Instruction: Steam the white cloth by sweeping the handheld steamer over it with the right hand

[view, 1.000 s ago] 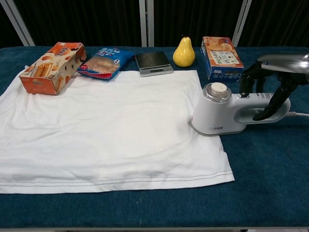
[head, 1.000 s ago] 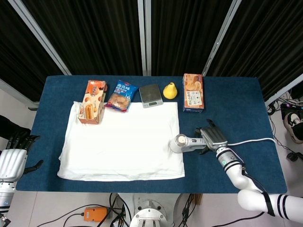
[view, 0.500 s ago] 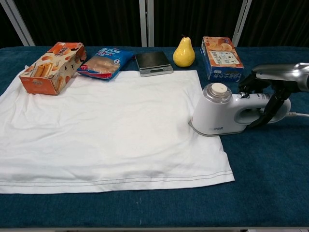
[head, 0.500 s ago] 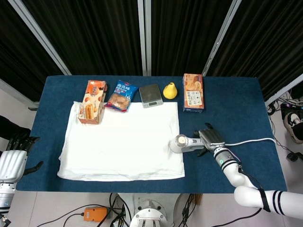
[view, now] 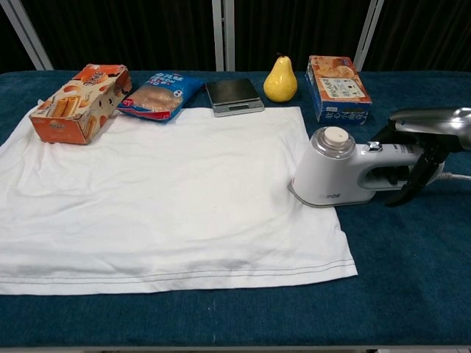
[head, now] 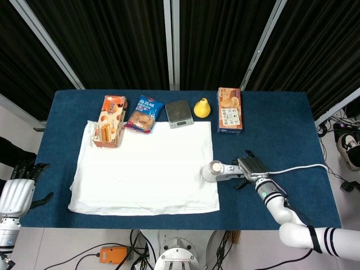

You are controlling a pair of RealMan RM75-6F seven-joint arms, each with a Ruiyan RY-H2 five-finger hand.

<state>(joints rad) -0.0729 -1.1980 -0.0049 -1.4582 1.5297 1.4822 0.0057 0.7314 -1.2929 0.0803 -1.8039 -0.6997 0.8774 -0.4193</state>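
The white cloth lies flat across the left and middle of the blue table. At the cloth's right edge stands the white handheld steamer, its base half on the cloth and its handle pointing right. My right hand lies low over that handle with its fingers curled around it. My left hand hangs off the table's left side with its fingers apart, holding nothing.
Along the far edge of the cloth stand an orange cracker box, a blue snack bag, a small scale, a yellow pear and a biscuit box. The steamer's white cable trails right.
My right hand has sunk lower onto the steamer's handle and its fingers have closed in around it. The steamer and cloth have not moved.
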